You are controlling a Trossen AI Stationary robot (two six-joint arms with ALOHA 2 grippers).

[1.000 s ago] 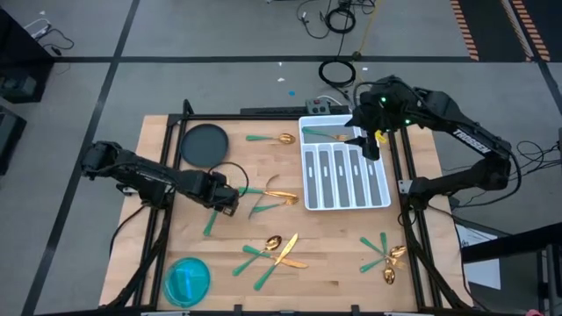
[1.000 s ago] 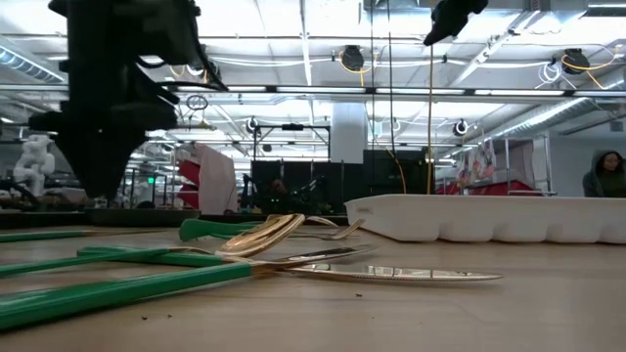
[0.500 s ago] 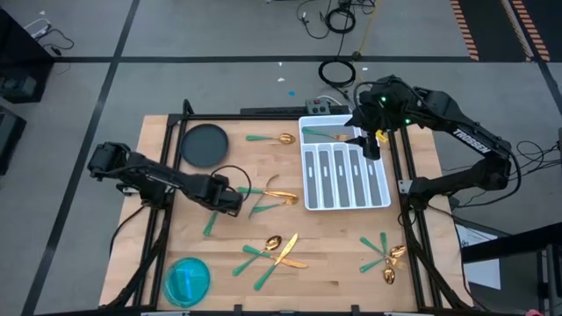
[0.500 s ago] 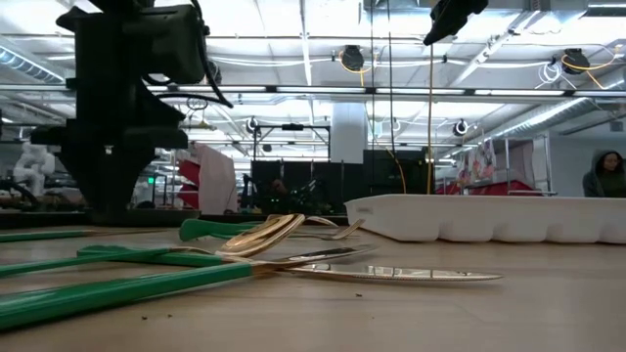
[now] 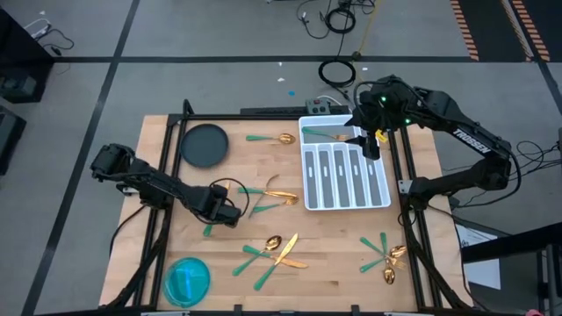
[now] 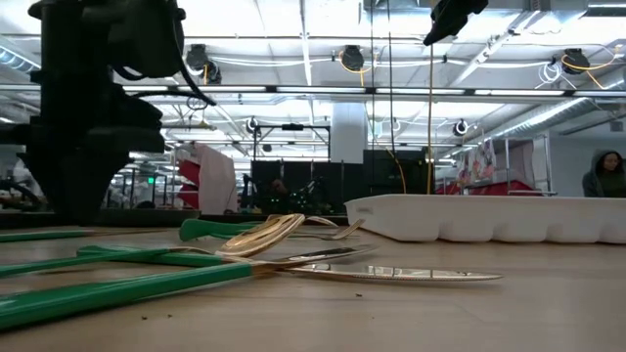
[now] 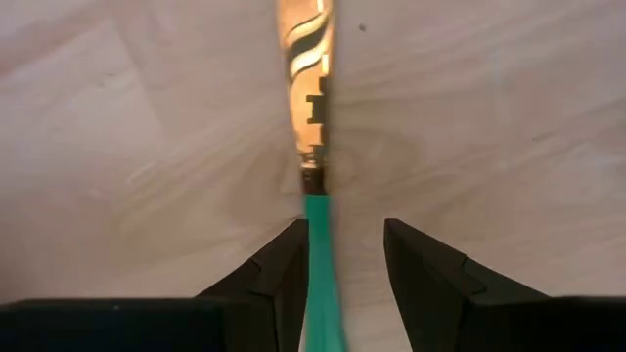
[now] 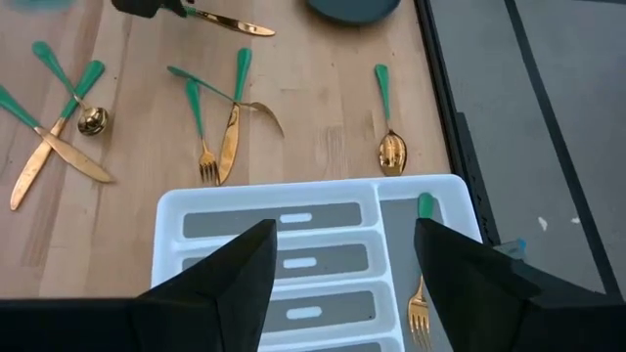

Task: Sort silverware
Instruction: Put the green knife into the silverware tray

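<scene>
The silverware lies scattered on the wooden table: a spoon [image 5: 274, 138] near the far edge, a cluster [image 5: 268, 197] in the middle, another [image 5: 274, 250] toward the near edge, and a few pieces [image 5: 385, 254] at the near right. One fork [image 5: 329, 134] lies in the white tray's far compartment. My left gripper [image 7: 342, 230] is open and low over the table. Its fingers stand on either side of a knife's teal handle [image 7: 319, 254], just behind the gold blade [image 7: 305, 59]. My right gripper [image 8: 342, 230] hangs open and empty above the tray's far end [image 5: 367, 145]. My left gripper comes down from above with its fingers across the knife's handle [image 7: 317, 220], close behind the blade. The handle lies beside one finger [image 7: 284, 264], but I cannot tell whether they touch. The knife lies flat on the table.
The white divided tray [image 5: 383, 197] sits at the far right, a dark plate [image 5: 204, 145] at the far left and a blue bowl [image 5: 187, 279] at the near left corner. A cable loop [image 5: 219, 168] arcs over the left gripper. A person [image 6: 606, 176] shows beyond the table.
My left gripper has moved a little toward the table's near edge and dropped lower, coming down around the knife's handle. The silverware has stayed in place.
</scene>
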